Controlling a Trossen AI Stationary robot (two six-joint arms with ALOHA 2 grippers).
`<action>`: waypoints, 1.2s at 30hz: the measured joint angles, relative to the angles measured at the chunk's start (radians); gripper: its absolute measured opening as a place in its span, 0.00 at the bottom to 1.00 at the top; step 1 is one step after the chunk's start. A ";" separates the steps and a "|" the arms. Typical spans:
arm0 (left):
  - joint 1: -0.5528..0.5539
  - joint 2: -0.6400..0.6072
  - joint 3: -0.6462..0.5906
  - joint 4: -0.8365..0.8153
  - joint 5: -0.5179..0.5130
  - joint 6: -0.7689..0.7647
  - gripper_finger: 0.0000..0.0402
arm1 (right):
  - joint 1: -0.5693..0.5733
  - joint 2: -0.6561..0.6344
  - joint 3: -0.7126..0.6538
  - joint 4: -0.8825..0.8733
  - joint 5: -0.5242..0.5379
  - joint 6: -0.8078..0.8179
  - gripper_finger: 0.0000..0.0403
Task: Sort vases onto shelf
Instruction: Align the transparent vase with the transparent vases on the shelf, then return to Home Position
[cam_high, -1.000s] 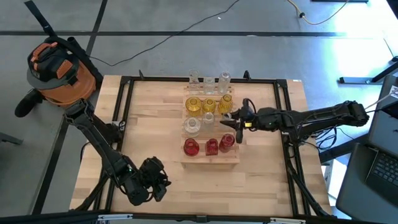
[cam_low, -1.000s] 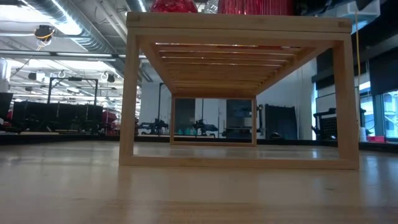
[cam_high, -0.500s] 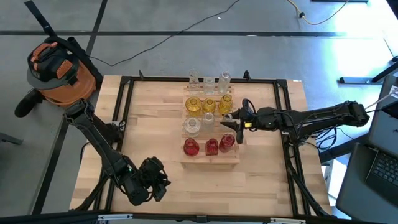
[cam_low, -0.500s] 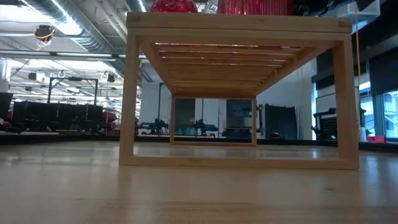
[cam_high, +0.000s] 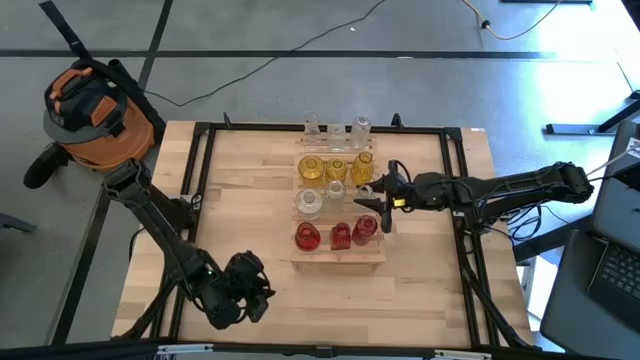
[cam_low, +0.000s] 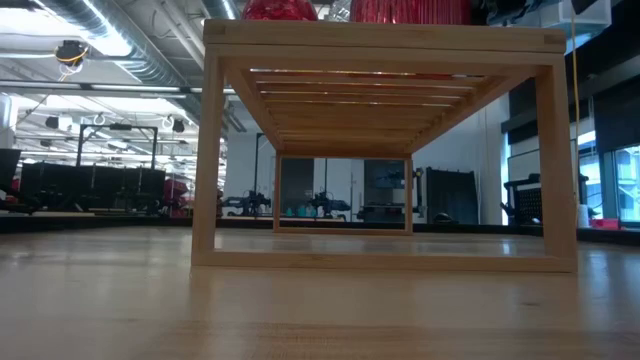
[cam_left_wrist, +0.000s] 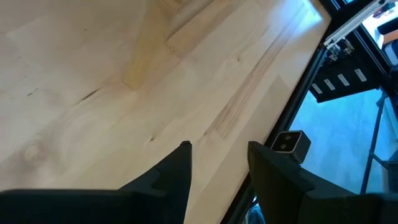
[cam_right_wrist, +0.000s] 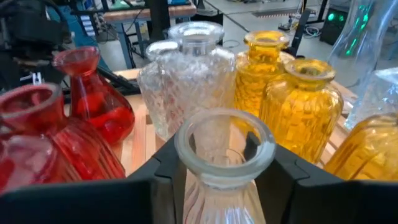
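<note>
The light wooden shelf (cam_high: 340, 256) stands mid-table; the low view shows its frame (cam_low: 380, 35) from the near edge. On its slats stand red vases (cam_high: 308, 237) in the near row, yellow vases (cam_high: 311, 168) farther back, and clear vases (cam_high: 335, 130) at the far end. My right gripper (cam_high: 374, 200) reaches in from the table's right and is part open around a clear vase (cam_right_wrist: 224, 146). Red vases (cam_right_wrist: 93, 106) stand on its near side and yellow vases (cam_right_wrist: 305, 106) beyond it. My left gripper (cam_left_wrist: 217, 162) is open over the table's near-left part (cam_high: 240, 290). My right gripper is part open around the clear vase's neck (cam_right_wrist: 194, 186) just under its rim, one finger (cam_right_wrist: 163, 171) on each side. The fingers come in level from the table's right. The vase stands upright between them. Whether its base rests on the slats is hidden.
A black frame (cam_high: 200, 180) runs around the tabletop. Other vases stand close around the one at my right gripper. An orange and grey vacuum (cam_high: 95, 110) sits beyond the table's far-left corner. Bare tabletop (cam_high: 250, 200) lies left of the shelf.
</note>
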 joint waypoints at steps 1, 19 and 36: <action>0.002 0.000 0.000 -0.001 0.000 0.000 0.37 | 0.000 0.000 0.000 -0.005 0.000 0.000 0.33; 0.020 0.000 0.000 0.000 -0.002 0.003 0.37 | 0.000 -0.097 0.012 -0.038 0.015 -0.020 0.55; 0.116 -0.278 0.000 0.077 -0.568 0.332 0.37 | 0.000 -0.504 -0.097 0.218 0.107 -0.019 0.55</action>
